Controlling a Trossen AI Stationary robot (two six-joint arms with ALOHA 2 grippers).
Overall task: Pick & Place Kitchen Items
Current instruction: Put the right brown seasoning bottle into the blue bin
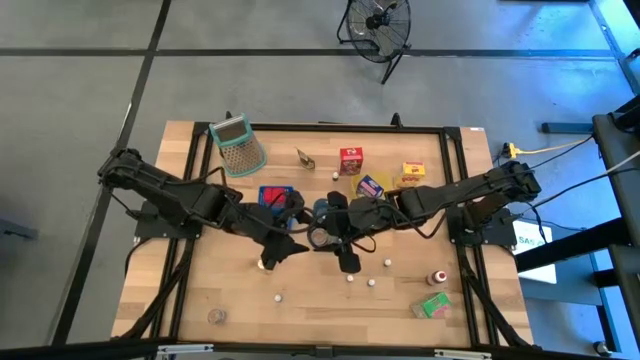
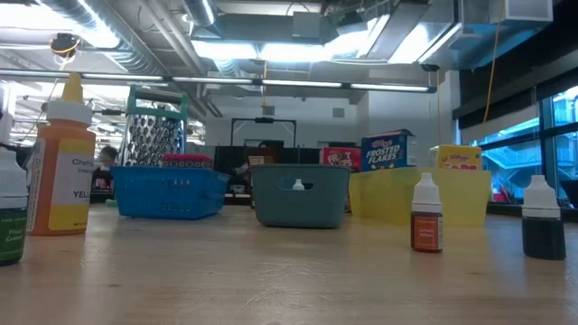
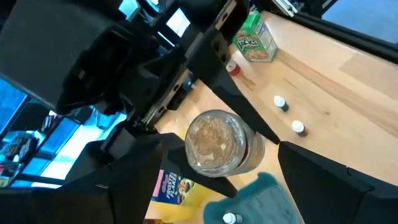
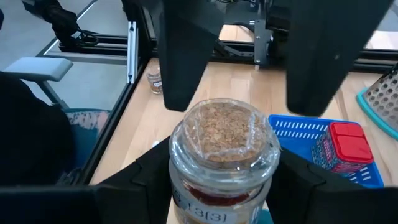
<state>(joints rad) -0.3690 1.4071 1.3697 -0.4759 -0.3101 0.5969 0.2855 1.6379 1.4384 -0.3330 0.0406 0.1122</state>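
A: State the position of the spice jar [image 4: 222,152]

B: It is off the bench, roughly above the grey-blue tray and near the blue tray. The right pincer [image 4: 211,186] grips its glass body just under the neck. The left pincer [image 3: 249,186] stands released, its fingers [image 3: 323,180] spread either side of the jar [image 3: 217,146] without touching it

A: Which step is in hand?

B: Judged from the frames, a handover or a shared placement

A: How is it done well?

B: Keep the jar upright; its mouth is closed by a cork under clear film. If the left pincer takes it, centre its fingers on the body clear of the right fingers, clench fully, then release the right. Keep the arms clear of the cartons in and around the yellow tray
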